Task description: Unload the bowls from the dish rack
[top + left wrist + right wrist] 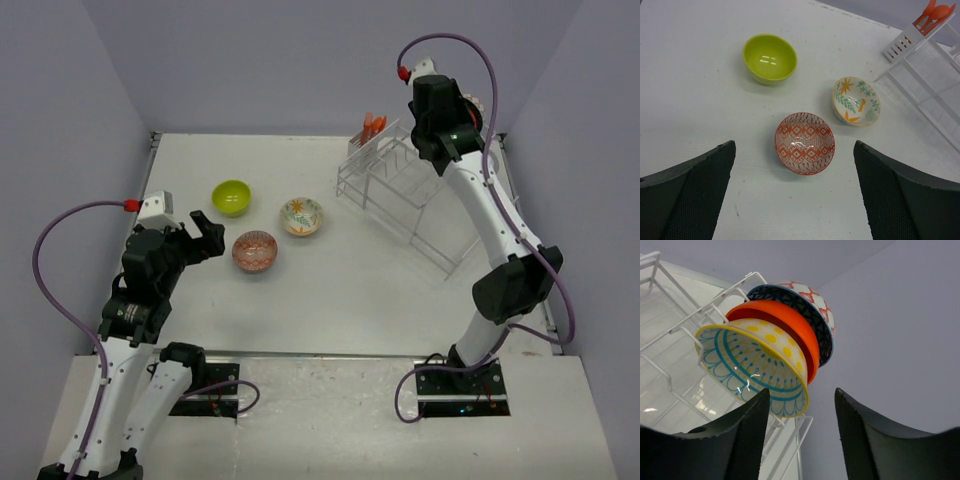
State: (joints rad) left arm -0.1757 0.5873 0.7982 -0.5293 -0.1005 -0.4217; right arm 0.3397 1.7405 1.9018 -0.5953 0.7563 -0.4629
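On the table (pixel 340 310), out of the dish rack (pixel 398 186): lime green bowl (pixel 231 197), white floral bowl (pixel 301 216), pink-red bowl (pixel 254 251). Racked on edge: yellow-centred bowl (pixel 755 367), orange bowl (pixel 787 326), dark blue bowl (pixel 807 302). Left gripper (pixel 207 232) spread, empty; right gripper (pixel 801 399) spread before the yellow-centred bowl. Looks half done.

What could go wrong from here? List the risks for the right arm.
1. The yellow bowl nests against the orange bowl and dark blue bowl in the dish rack; pulling it may drag those out.
2. The open right gripper is lined up at its thin lower rim only, so a pinch there could slip.
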